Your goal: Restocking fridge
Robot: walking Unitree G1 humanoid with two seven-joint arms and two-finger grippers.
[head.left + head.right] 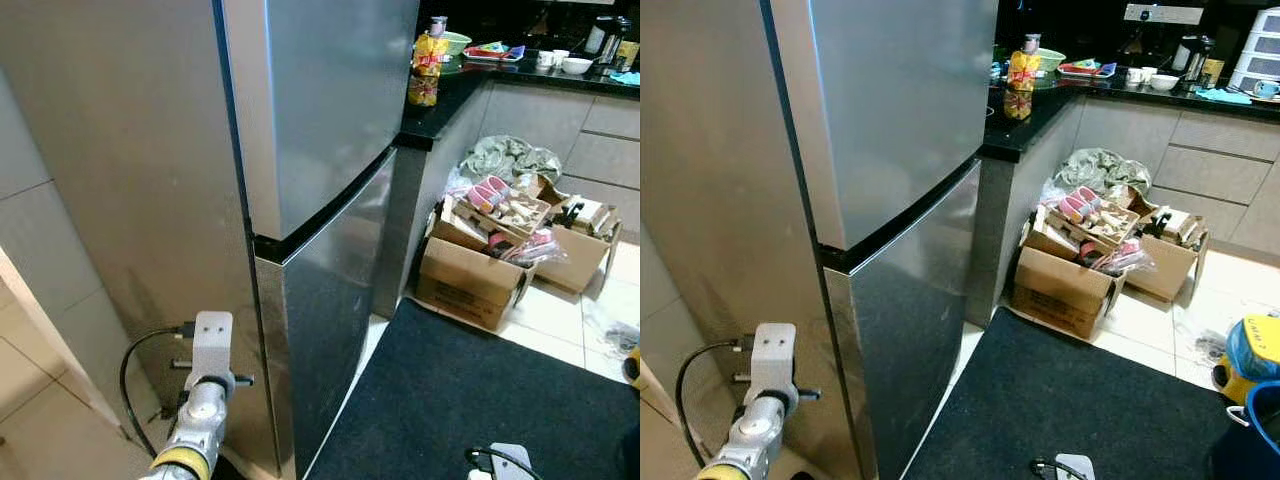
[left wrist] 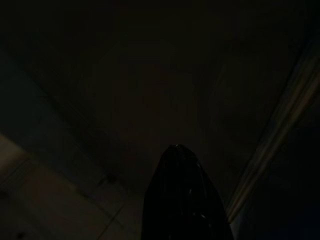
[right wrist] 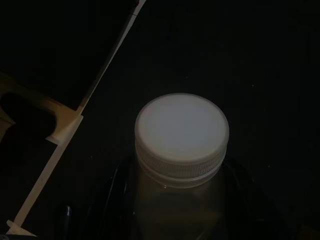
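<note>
Directly ahead of my head camera stands the closed two-door fridge (image 1: pixel 320 200), brushed steel, its upper and lower doors meeting at a dark seam. My left arm (image 1: pixel 200 420) is raised low beside the fridge's side panel; its wrist view is very dark, showing one black fingertip (image 2: pixel 182 200), and I cannot tell whether the left gripper is spread or closed. My right gripper holds a clear bottle with a white screw cap (image 3: pixel 181 137), its black fingers (image 3: pixel 107 200) clasped around the bottle's shoulders above the dark floor mat (image 1: pixel 480 400). Right of the fridge, open cardboard boxes (image 1: pixel 480 260) full of packaged goods sit on the tiled floor below a black countertop (image 1: pixel 450 95).
</note>
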